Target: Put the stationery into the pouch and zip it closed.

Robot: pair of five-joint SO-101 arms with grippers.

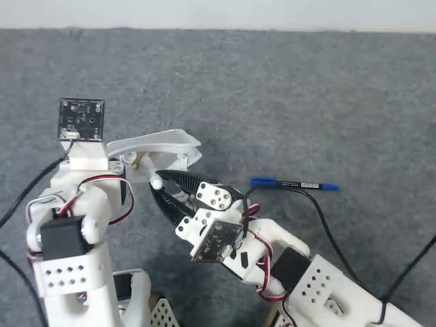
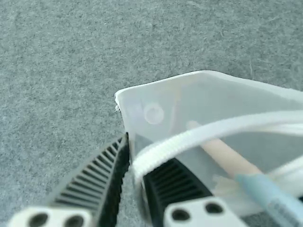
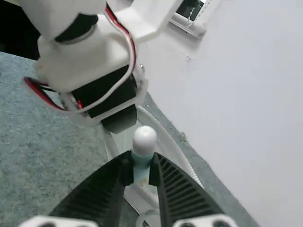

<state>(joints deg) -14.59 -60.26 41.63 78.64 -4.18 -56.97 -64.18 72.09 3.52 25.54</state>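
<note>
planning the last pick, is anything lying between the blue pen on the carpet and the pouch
Nothing lies on the carpet between the blue pen and the pouch. The right gripper, shut on another pen, sits just beside that line, and a black cable runs close along the blue pen.

Soft, even light falls from overhead across the grey tabletop (image 1: 306, 88), and everything on it is plain to see. Shadows are faint and fuzzy-edged: a dim patch lies under the pouch (image 1: 160, 144), and a darker pool gathers beside the left arm (image 1: 75, 225) toward 6 o'clock. The white wall (image 1: 218, 13) at 12 o'clock looks nearly washed out.
</note>
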